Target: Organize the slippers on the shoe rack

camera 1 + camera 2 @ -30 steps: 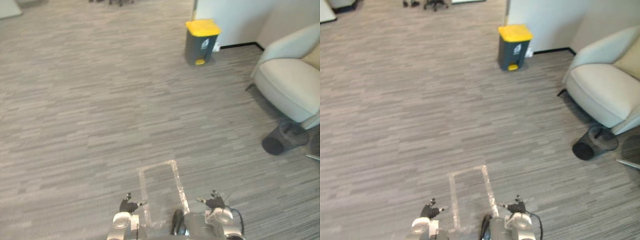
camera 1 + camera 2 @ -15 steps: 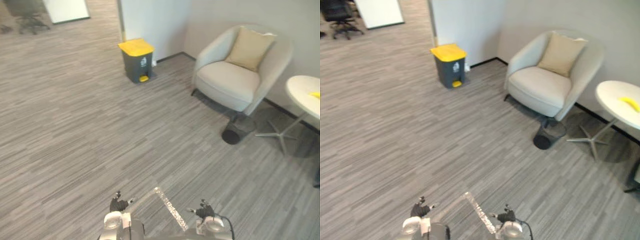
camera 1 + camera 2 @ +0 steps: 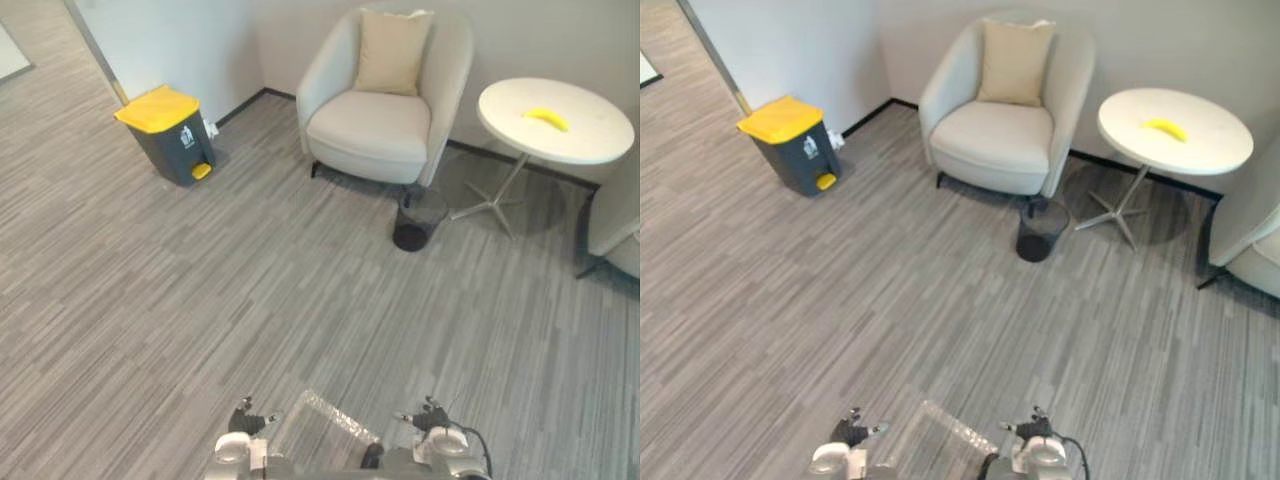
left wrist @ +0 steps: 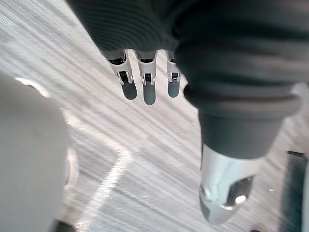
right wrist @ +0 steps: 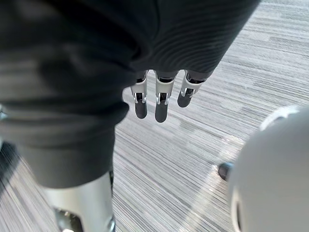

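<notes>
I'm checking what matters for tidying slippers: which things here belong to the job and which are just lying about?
Job: left hand, right hand, both open and empty.
Lying about: grey pedal bin with yellow lid, cream armchair, beige cushion, round white table, yellow banana, black mesh wastebasket.

matt striped carpet floor (image 3: pixel 200 290), cloth armchair (image 3: pixel 375 120), glossy tabletop (image 3: pixel 560 125)
</notes>
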Motion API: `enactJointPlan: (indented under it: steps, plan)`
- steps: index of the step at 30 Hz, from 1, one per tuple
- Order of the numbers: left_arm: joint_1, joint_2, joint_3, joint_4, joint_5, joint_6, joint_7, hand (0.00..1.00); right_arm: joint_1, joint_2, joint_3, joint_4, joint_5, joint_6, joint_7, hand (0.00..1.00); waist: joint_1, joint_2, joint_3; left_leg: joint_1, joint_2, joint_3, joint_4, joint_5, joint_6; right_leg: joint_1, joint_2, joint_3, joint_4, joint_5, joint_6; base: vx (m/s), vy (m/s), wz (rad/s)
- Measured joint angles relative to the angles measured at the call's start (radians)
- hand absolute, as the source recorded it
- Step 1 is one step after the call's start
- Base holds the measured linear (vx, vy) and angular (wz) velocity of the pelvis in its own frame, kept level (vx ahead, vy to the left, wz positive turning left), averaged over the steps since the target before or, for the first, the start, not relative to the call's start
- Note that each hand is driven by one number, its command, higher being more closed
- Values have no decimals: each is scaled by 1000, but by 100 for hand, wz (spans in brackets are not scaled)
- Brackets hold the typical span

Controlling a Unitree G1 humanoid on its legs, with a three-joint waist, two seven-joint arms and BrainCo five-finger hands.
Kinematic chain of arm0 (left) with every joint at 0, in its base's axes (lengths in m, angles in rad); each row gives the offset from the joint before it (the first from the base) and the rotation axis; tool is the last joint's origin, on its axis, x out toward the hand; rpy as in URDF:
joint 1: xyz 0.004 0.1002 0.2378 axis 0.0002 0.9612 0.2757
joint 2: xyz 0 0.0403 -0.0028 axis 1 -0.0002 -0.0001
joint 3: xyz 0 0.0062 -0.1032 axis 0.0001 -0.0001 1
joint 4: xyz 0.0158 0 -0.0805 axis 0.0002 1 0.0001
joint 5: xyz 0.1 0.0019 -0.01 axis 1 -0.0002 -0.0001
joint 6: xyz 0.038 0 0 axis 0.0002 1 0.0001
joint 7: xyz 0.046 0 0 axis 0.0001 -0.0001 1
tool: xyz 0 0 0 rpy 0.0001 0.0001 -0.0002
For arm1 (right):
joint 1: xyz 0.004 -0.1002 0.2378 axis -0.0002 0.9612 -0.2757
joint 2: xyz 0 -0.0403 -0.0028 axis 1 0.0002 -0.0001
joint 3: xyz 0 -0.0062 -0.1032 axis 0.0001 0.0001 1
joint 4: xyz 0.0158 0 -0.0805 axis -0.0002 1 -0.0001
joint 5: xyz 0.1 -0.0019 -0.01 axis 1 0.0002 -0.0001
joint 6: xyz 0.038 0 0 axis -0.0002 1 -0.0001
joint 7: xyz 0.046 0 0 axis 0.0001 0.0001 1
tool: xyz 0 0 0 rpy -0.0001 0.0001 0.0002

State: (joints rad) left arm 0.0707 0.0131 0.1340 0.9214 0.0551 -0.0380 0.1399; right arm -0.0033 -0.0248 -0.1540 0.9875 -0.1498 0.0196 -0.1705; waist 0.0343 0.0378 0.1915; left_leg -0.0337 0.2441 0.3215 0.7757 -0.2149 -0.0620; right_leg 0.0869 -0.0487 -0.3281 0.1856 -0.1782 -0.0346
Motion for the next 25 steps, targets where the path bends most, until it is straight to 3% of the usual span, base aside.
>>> enactJointPlan:
  steps: [1, 2, 4, 5, 6, 7, 8, 10, 13, 18, 21, 25]
  plan:
    - [0, -6, 16, -10, -5, 0, 1, 0, 0, -1, -1, -5, 1, 1, -2, 0, 12, 0, 0, -31, -10, -46, 7, -55, -5, 4, -1, 41, 0, -5, -9, 195, 76, -104]
    - [2, -9, 20, -12, -7, 0, 2, 0, 2, -1, -1, -10, 2, 2, -3, 0, 14, 0, 0, -42, -15, -59, -3, -70, -6, 4, -3, 55, 0, -5, -8, 147, 94, -111]
    - [4, -13, 34, -23, -16, -1, 3, 0, 6, 1, -4, -17, 4, 4, -5, 0, 19, -8, 5, -84, -74, -153, -147, -92, -7, 4, -27, 125, 7, 1, 16, 138, 142, -100]
    - [4, -17, 34, -26, -19, -1, 5, 0, 7, 1, -4, -19, 4, 7, -6, 0, 20, -9, 6, -92, -105, -207, -228, -84, -13, 3, -40, 151, 14, -5, 30, 145, 235, -86]
    - [7, -27, 34, -25, -20, -2, 10, 0, 15, -4, -8, -28, 4, 7, -6, 0, 20, 3, -1, -84, -135, -292, -370, -21, -32, -7, -39, 179, 25, -15, 55, 130, 256, -66]
    - [12, -30, 33, -25, -20, -3, 11, 0, 21, -11, -8, -32, 4, 7, -6, 0, 20, 18, -10, -84, -133, -324, -424, 31, -37, -9, -26, 187, 25, -18, 66, 147, 284, -56]
    - [15, -24, 33, -21, -21, -6, 11, 0, 24, -11, -20, -22, 4, 11, -6, 0, 20, 9, -16, -67, -147, -315, -430, 61, -35, 3, -40, 214, 19, -16, 94, 173, 247, -36]
    - [18, 3, 39, -23, -20, -6, 12, 0, 45, 26, -33, -29, 3, 7, -6, 0, 20, -47, -31, -40, -181, -272, -480, 64, -19, 9, -83, 222, -10, -11, 108, 223, 223, -33]
    - [19, 18, 44, -13, -19, -5, 12, 0, 55, 47, -39, -28, 4, 8, -5, 0, 21, -80, -47, -1, -212, -246, -535, 72, -3, 19, -112, 232, -32, -2, 121, 152, 107, -21]
    - [19, 12, 41, 11, -19, -5, 11, 0, 62, 55, -79, -28, 11, 7, -4, 0, 20, -70, -53, 73, -227, -218, -602, 77, 4, 56, -123, 232, -52, -1, 122, 106, 33, -15]
    - [20, 0, 41, 16, -18, -5, 11, 0, 68, 42, -87, -23, 36, 8, -4, 0, 20, -54, -62, 91, -216, -212, -627, 85, 0, 57, -112, 232, -52, -1, 122, 51, -27, -7]
    - [21, -3, 41, 23, -18, -5, 11, 0, 67, 42, -111, -13, 42, 7, -4, 0, 20, -52, -63, 126, -200, -196, -677, 107, -11, 60, -96, 235, -52, 2, 118, -4, -60, -13]
